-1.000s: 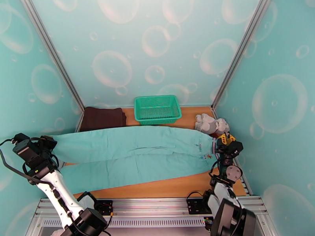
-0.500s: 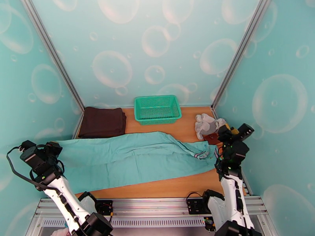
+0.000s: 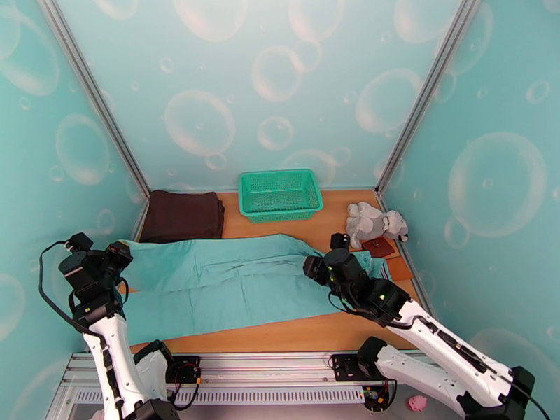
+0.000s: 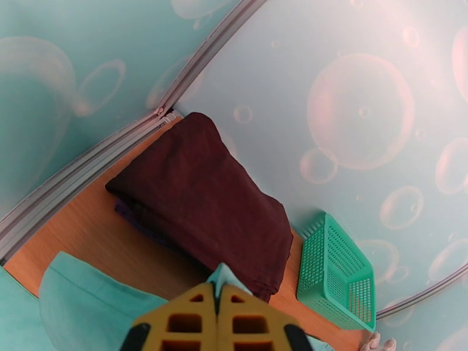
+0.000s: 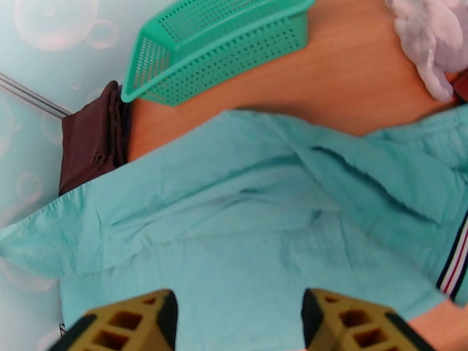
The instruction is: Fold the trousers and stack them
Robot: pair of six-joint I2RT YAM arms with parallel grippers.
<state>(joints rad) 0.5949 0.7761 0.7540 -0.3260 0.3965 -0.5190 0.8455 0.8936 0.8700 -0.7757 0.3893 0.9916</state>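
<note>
- Across the surface point(image 3: 280, 337), the teal trousers point(image 3: 231, 285) lie spread, waistband on the right
- Left end effector point(image 4: 217, 299) is clamped on their leg end
- Right end effector point(image 5: 237, 314) hovers over them, fingers apart, empty

You've got light teal trousers point(image 3: 231, 281), plain cloth, with a waistband point(image 5: 453, 261) striped navy, white and red. At the far side you see a green basket point(image 3: 280, 194) with a perforated grid pattern, and left of it a dark brown folded garment point(image 3: 183, 215). Far right is a grey-white plush toy point(image 3: 374, 222). The table point(image 3: 294, 335) is orange-brown wood grain. The walls point(image 3: 280, 85) are teal with pale bubble prints. Your left gripper point(image 4: 217, 291) and right gripper point(image 5: 238, 299) are yellow with black.
</note>
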